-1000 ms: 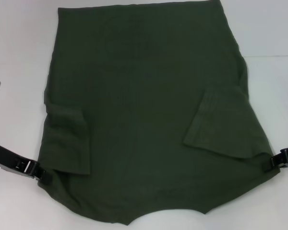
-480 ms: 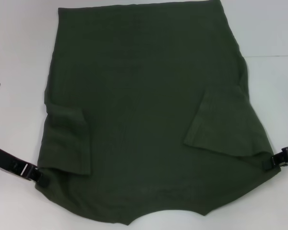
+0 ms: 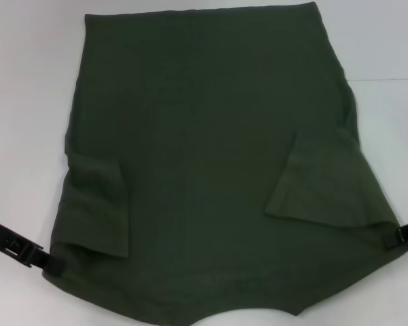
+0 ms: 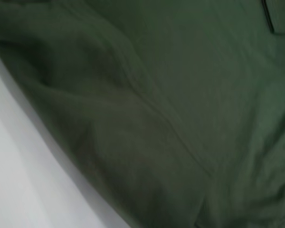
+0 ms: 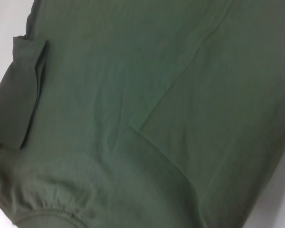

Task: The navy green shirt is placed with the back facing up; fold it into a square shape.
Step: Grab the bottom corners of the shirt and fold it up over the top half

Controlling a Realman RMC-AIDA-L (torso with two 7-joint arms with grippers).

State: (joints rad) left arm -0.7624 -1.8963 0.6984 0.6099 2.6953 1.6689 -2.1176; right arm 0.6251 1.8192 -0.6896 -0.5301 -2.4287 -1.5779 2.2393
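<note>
Left hand [image 3: 49, 262], right hand [image 3: 393, 236] low, wide apart.

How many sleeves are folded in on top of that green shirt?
2. One sleeve lies folded inward near the shirt's left edge, close to the left gripper. The other sleeve lies folded inward at the right edge, close to the right gripper.

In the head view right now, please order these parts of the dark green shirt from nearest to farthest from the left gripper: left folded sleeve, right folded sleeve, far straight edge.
From the left gripper:
1. Left folded sleeve of the dark olive-green cotton shirt, just beside it on the robot's left.
2. Right folded sleeve, across the shirt on the right.
3. Far straight edge, at the far side of the table.
</note>
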